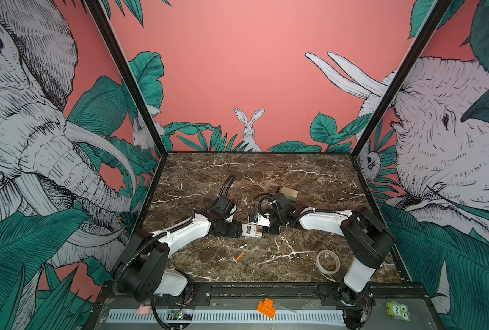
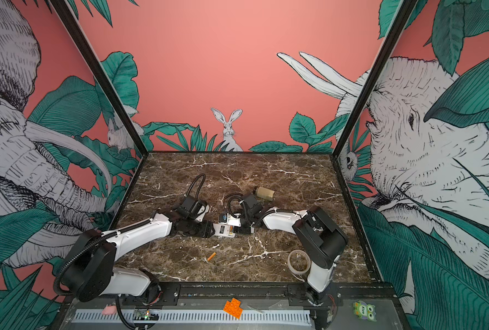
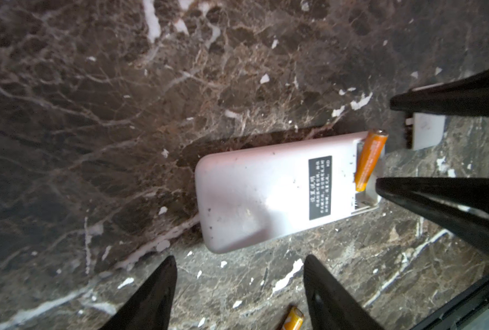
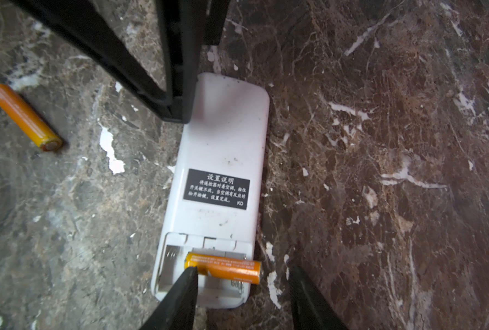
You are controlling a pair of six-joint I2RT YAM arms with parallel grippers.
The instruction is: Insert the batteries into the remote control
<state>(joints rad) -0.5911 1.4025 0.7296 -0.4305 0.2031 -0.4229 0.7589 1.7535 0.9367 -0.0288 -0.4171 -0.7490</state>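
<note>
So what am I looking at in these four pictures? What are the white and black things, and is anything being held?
Those are two robot arms, a left arm and a right arm, each ending in a two-fingered gripper. Two pictures look down on the whole table from above. The other two come from small cameras on the arms' wrists.

A remote lies back up with its battery slot uncovered. One battery sits crooked in the slot, one end poking over the side. The spare battery lies loose on the table. A tape roll and a beige block lie nearby.

The left gripper is open at the remote's other end. The right gripper is open around that battery, one finger touching its end. Nothing is held.
</note>
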